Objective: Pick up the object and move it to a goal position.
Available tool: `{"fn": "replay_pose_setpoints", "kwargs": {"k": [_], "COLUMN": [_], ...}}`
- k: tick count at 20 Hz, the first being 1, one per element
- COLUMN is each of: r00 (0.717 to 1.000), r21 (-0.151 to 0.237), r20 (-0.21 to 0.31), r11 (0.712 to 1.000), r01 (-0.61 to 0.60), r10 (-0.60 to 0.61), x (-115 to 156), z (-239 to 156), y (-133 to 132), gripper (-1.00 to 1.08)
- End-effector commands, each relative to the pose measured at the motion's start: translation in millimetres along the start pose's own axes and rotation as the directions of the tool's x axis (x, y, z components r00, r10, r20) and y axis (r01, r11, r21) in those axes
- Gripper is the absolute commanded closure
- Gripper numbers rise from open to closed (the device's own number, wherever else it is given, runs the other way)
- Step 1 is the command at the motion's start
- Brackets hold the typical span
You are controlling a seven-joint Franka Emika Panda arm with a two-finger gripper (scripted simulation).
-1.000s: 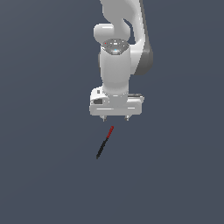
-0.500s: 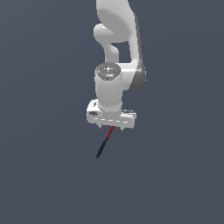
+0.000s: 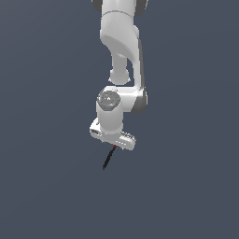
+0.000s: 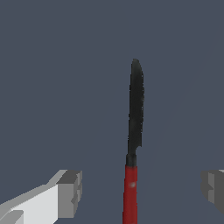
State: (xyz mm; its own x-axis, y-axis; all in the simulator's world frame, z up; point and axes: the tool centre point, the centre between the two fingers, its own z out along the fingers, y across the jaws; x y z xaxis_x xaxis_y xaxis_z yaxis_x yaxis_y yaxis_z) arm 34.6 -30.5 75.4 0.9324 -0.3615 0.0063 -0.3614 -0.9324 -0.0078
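Seen from outside: white robot arm bent low over a plain dark grey-blue surface point(image 3: 46, 186), white pincer point(image 3: 113, 145) just above a thin black rod with a red end point(image 3: 108, 158).

Lying flat on the surface, well apart from every edge of the exterior view, black tip slanting towards that view's lower left, red end tucked under the pincer body. From the wrist camera, going left to right: one grey finger pad point(image 4: 70, 194) on its white finger, then the thin black rod with a red end point(image 4: 134, 131) running straight between the fingers, then the other grey pad point(image 4: 213, 185) at the frame edge. Pincer point(image 4: 141, 189) spread wide, pads well clear of the rod on both sides, gripping nothing. Black part blade-like, red part nearest the camera.
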Motion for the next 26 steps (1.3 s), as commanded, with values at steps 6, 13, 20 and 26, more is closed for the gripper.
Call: {"fn": "replay_pose_setpoints", "kwargs": {"k": [6, 13, 20, 26], "r00": [0.999, 0.999, 0.999, 0.999], "r21": [-0.008, -0.008, -0.008, -0.008], "r20": [0.006, 0.006, 0.006, 0.006], "r11": [0.999, 0.999, 0.999, 0.999], "r01": [-0.051, -0.047, -0.050, -0.051], "r10": [0.051, 0.047, 0.050, 0.051], "x": [2.5, 1.7, 0.8, 2.0], "z": [17.3, 28.8, 61.7, 67.5], "y": [6.0, 6.2, 6.7, 6.6], "gripper": [-0.92, -0.92, -0.92, 1.08]}}
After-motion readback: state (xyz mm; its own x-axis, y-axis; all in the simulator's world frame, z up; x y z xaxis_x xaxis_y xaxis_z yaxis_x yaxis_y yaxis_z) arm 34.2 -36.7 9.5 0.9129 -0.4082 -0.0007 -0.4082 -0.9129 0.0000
